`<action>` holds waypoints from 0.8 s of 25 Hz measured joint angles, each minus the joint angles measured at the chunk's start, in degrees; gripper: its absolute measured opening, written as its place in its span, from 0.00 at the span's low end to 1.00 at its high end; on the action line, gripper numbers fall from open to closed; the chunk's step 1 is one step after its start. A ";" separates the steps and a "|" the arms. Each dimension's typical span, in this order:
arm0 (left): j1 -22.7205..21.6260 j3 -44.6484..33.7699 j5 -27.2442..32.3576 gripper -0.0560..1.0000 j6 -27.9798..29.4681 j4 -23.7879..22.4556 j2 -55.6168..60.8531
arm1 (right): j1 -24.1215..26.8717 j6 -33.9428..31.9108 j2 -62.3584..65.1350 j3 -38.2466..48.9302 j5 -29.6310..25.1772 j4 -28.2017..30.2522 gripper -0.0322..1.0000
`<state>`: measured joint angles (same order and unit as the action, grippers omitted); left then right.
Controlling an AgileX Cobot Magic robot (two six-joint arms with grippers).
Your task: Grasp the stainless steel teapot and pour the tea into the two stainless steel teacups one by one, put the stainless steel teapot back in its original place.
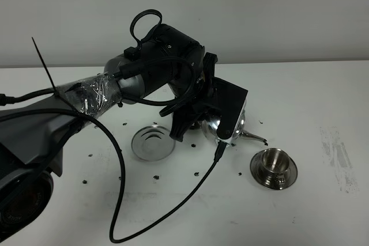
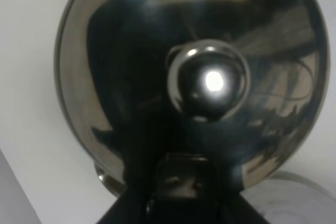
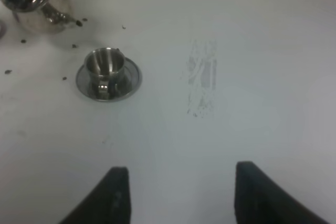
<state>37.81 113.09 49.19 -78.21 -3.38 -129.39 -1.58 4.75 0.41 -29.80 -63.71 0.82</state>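
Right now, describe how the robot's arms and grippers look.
The left arm is grey, wrapped in clear crinkled film with black tape, and a thin black zip tie sticks out of it. Black cables loop along it. The left gripper is blocky and matte black. The right gripper shows two dark, tapered fingers.

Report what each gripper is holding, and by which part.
The left gripper is shut on the stainless steel teapot, gripping it at its handle. The right gripper is open and holds nothing.
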 joint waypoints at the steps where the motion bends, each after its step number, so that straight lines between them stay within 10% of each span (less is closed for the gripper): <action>1: 0.00 0.00 0.00 0.26 -0.65 0.00 0.00 | 0.00 0.00 0.00 0.00 0.00 0.00 0.45; 20: 1.68 0.00 -3.13 0.26 -2.96 -4.11 -0.71 | 0.00 0.00 0.00 0.00 0.00 0.00 0.45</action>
<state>39.49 113.09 46.05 -81.17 -7.49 -130.10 -1.58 4.75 0.41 -29.80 -63.71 0.82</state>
